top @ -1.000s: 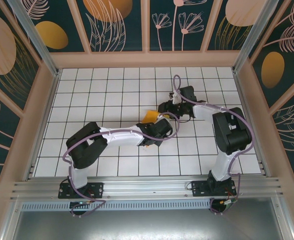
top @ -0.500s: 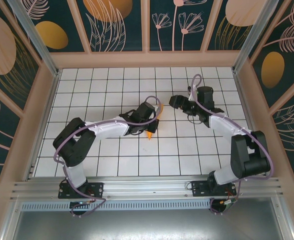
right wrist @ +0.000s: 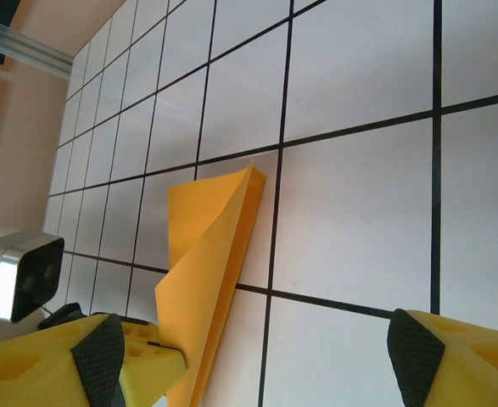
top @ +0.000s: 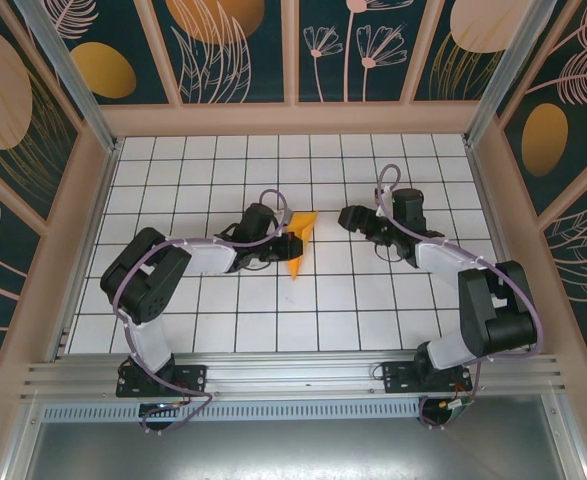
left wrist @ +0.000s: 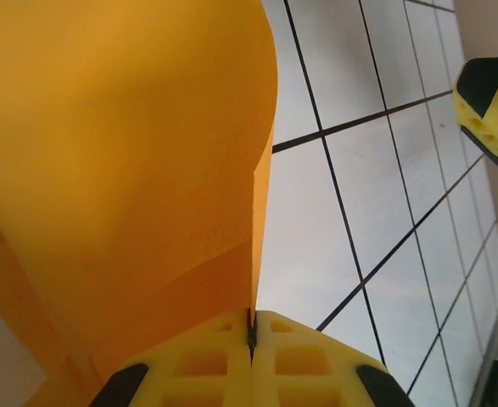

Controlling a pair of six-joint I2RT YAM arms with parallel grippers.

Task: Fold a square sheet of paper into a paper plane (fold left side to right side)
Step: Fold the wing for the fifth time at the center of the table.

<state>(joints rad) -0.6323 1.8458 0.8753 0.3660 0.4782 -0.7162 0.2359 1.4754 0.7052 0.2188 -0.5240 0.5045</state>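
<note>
The square sheet of paper is folded into a narrow, pointed orange-yellow paper plane [top: 298, 256] near the middle of the white tiled table [top: 213, 160]. My left gripper [top: 284, 243] is shut on its left edge. In the left wrist view the yellow fingers [left wrist: 316, 360] meet with the paper plane [left wrist: 121, 144] pinched between them. My right gripper [top: 346, 218] stands open about one tile to the right of the paper, touching nothing. In the right wrist view the paper plane [right wrist: 208, 254] lies ahead of my right gripper [right wrist: 257, 360], its upper layers lifted off the tiles.
The left wrist camera housing [right wrist: 18, 275] and a left finger [right wrist: 151, 373] sit close beside my right gripper's left finger [right wrist: 96, 356]. Wooden walls [top: 91, 200] close in the tiled floor on three sides. An aluminium rail [top: 293, 375] runs along the near edge.
The right gripper has opened wide and drawn back to the right. The left gripper, still shut on the paper, has turned but moved little.
</note>
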